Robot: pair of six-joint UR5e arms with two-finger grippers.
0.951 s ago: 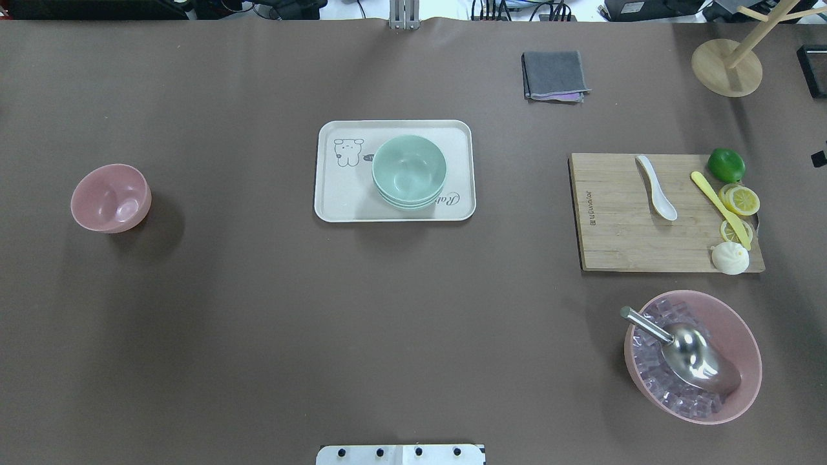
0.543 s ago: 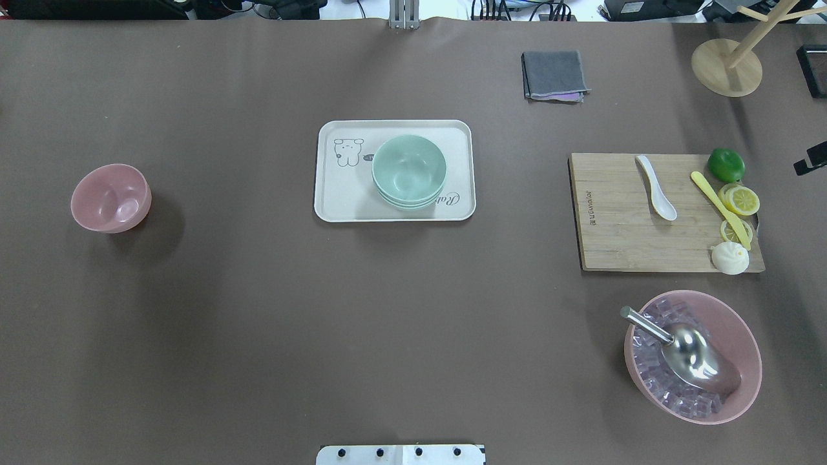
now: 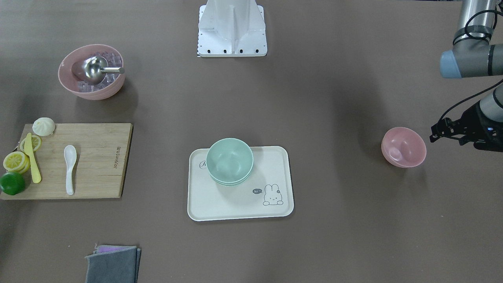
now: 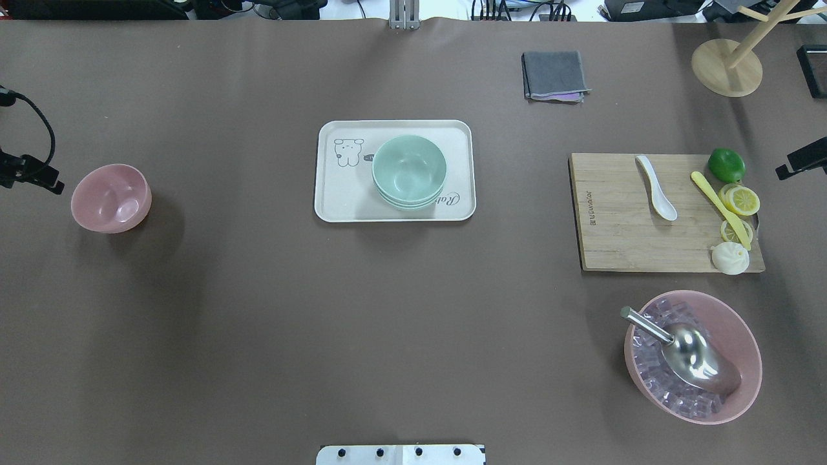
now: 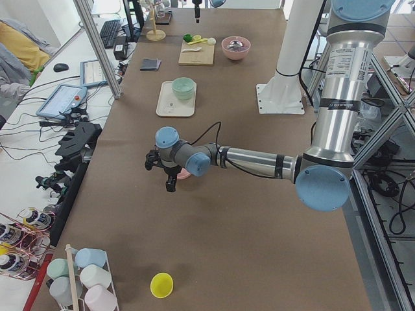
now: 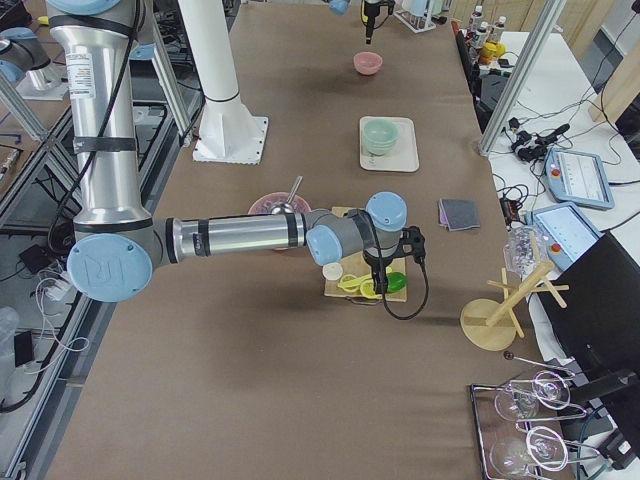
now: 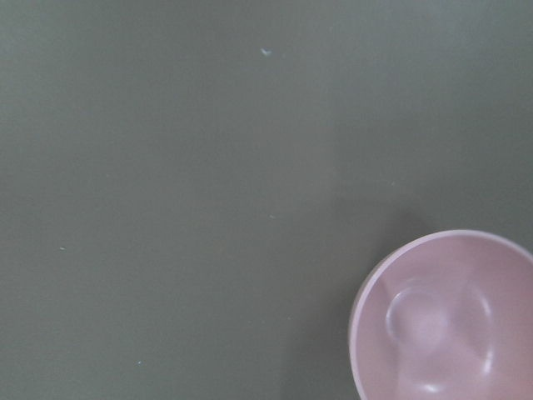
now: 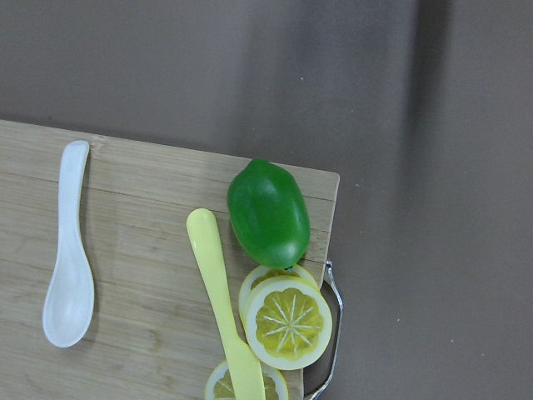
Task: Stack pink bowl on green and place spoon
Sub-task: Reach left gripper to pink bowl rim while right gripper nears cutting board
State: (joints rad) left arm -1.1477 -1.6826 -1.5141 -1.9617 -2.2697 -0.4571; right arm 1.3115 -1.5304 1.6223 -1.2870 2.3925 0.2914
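Note:
An empty pink bowl (image 4: 111, 197) stands alone on the table's left part; it also shows in the front view (image 3: 403, 147) and the left wrist view (image 7: 445, 321). Stacked green bowls (image 4: 409, 169) sit on a cream tray (image 4: 336, 194). A white spoon (image 4: 656, 187) lies on the cutting board (image 4: 614, 232), also in the right wrist view (image 8: 68, 250). My left gripper (image 5: 171, 184) hangs just outside the pink bowl, apart from it. My right gripper (image 6: 380, 283) hovers over the board's lime end. Both are open.
On the board lie a lime (image 4: 726, 165), lemon slices (image 4: 740, 199), a yellow knife (image 4: 719, 206) and a white bun (image 4: 730, 258). A large pink bowl (image 4: 743, 342) of ice holds a metal scoop (image 4: 694, 358). A grey cloth (image 4: 554, 75) and a wooden stand (image 4: 726, 67) are at the back.
My left arm has come into the overhead view at the left edge, beside the pink bowl. My right arm has moved further in from the right edge. No object has moved.

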